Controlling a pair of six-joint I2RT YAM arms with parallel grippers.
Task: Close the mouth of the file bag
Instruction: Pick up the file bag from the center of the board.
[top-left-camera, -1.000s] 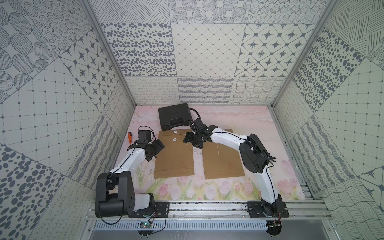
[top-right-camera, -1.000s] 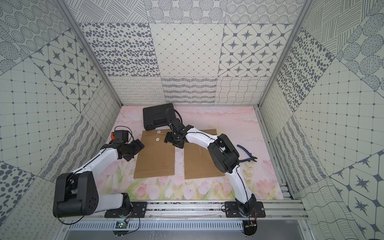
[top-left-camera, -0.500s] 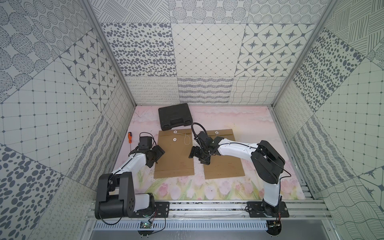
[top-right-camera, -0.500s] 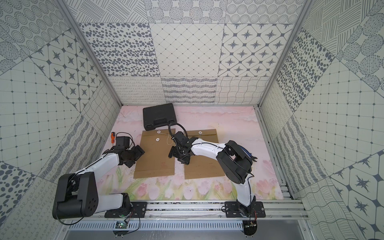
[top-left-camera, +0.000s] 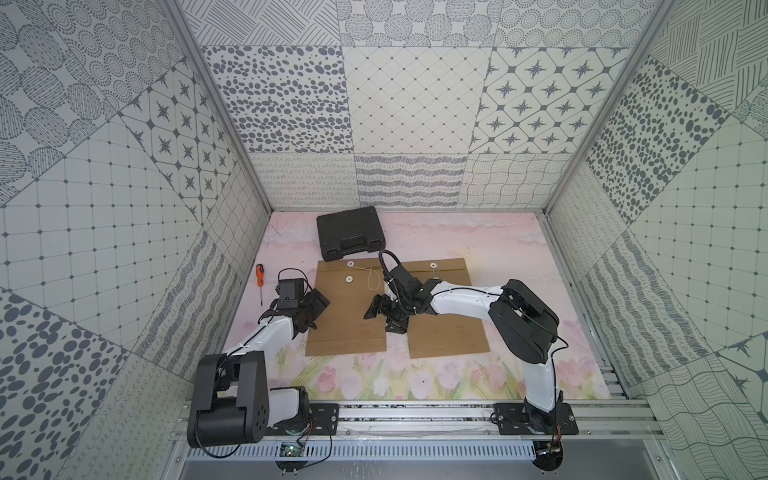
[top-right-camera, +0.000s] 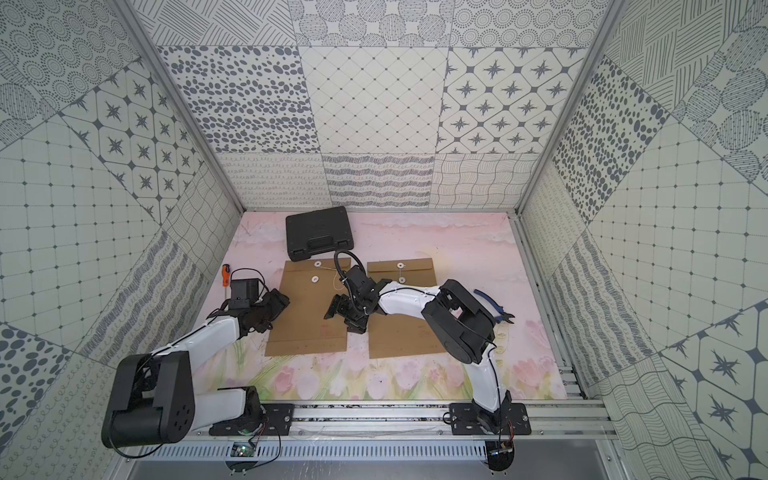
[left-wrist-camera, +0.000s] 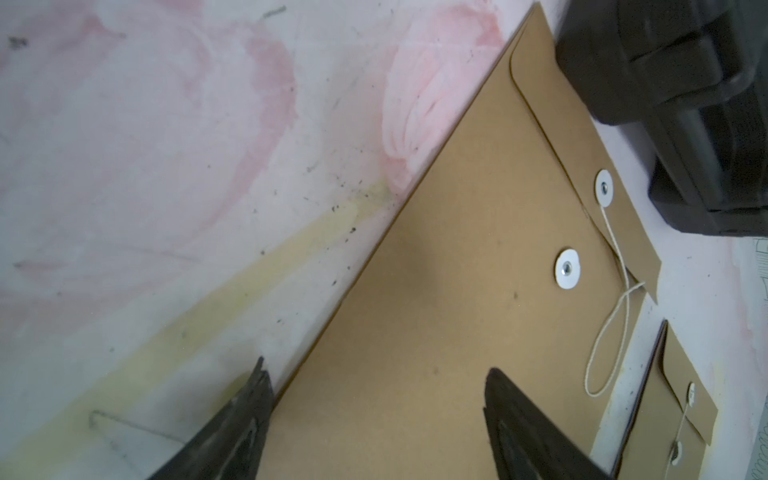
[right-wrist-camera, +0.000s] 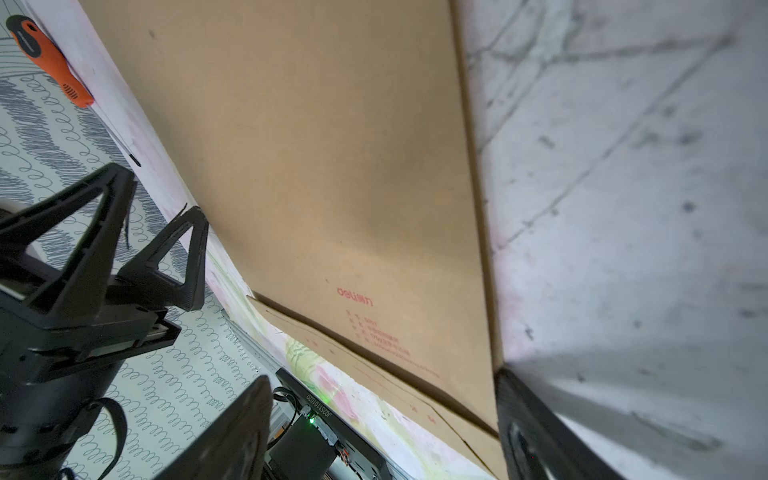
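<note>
The left tool (top-left-camera: 321, 313) stands wide and holds nothing. In its wrist view the long edge of the file bag (left-wrist-camera: 436, 291) runs between its two fingers (left-wrist-camera: 249, 415), one over the bare counter (left-wrist-camera: 145, 166) and one over the brown paper. The right tool (top-left-camera: 378, 324) is also spread wide and empty, low over the bag's opposite long edge. Whether it touches the paper I cannot tell.

The file bag lies flat on the counter between the two tools, its flap folded down. Beyond the right tool, toward the back wall, the bag's white string (top-left-camera: 371, 279) lies in a loose loop beside the two white buttons (top-left-camera: 349, 279), wound around neither. A second file bag (top-left-camera: 449, 328) lies just beside the first, under the right arm. A black case (top-left-camera: 351, 232) sits farther beyond both tools, close by the bag's top edge. An orange-handled screwdriver (top-left-camera: 259, 282) lies outward of the left tool.
</note>
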